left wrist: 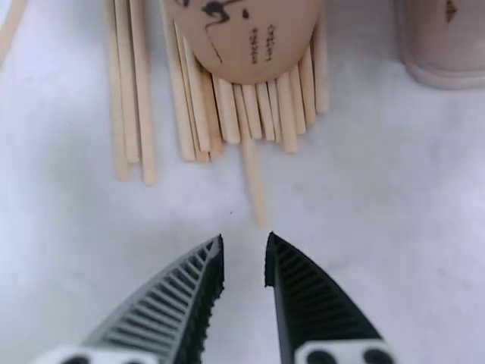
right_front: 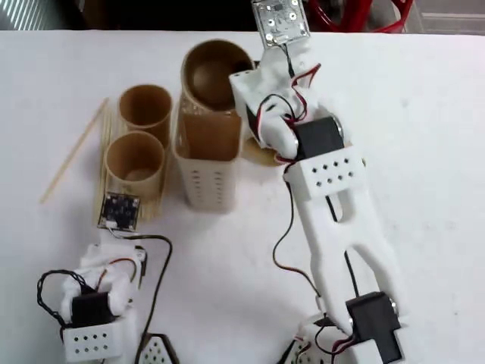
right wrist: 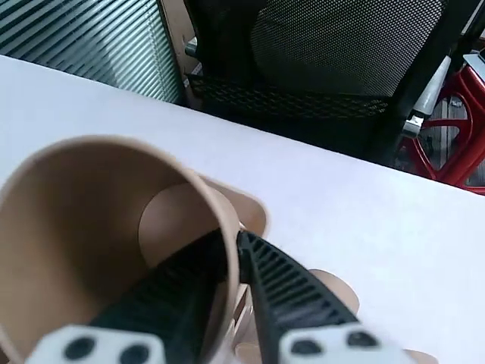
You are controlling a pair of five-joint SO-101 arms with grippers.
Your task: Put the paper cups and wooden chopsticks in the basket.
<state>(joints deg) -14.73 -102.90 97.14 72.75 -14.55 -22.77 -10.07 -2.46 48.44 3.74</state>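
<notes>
Your right gripper [right wrist: 236,239] clamps a paper cup [right wrist: 76,227], seemingly over the basket [right_front: 206,182]. Left gripper [left wrist: 244,250] parted, chopsticks [left wrist: 250,114] just ahead.

Ahead of your left gripper [left wrist: 242,254], the cup [left wrist: 250,38] is cropped at the frame's edge and covers the far ends of the chopsticks [left wrist: 189,114] beneath it. At your right gripper [right wrist: 239,243], the held cup [right wrist: 98,227] is cut off at the edge; tan shapes [right wrist: 333,292] just beyond, half-hidden, cannot be identified.
</notes>
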